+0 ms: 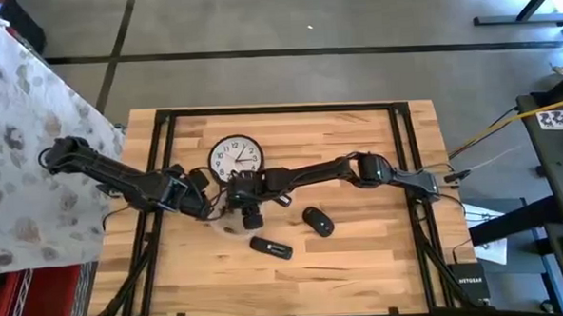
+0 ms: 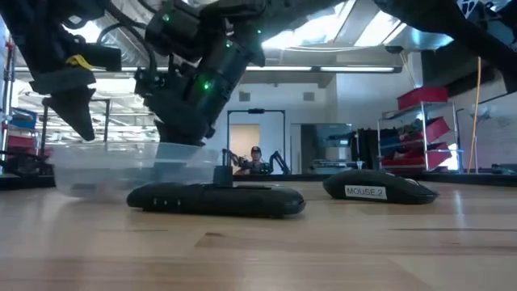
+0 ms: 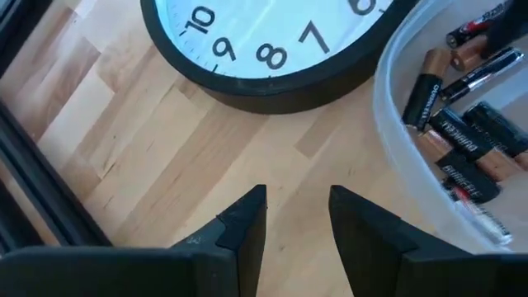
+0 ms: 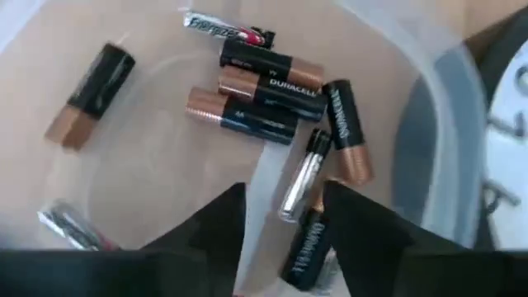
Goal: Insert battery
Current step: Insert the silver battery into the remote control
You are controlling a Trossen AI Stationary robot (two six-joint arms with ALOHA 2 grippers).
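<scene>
A clear plastic bowl (image 1: 224,225) stands on the table just in front of the wall clock (image 1: 235,158) and holds several loose batteries (image 4: 260,91), black-and-copper and silver ones. My right gripper (image 4: 285,210) is open, pointing down into the bowl (image 4: 429,74), and a silver battery (image 4: 304,175) lies just beyond the gap between its fingers. My left gripper (image 3: 297,214) is open over bare wood beside the bowl's rim (image 3: 388,124), near the clock's edge (image 3: 272,78). A black remote (image 1: 271,247) and a black mouse (image 1: 318,220) lie flat on the table nearer the front.
In the low view the remote (image 2: 216,198) lies in front of the bowl (image 2: 113,166) and the mouse (image 2: 380,190), labelled MOUSE 2, lies to its right. A black frame (image 1: 279,110) runs round the table top. Bare wood lies toward the right and front.
</scene>
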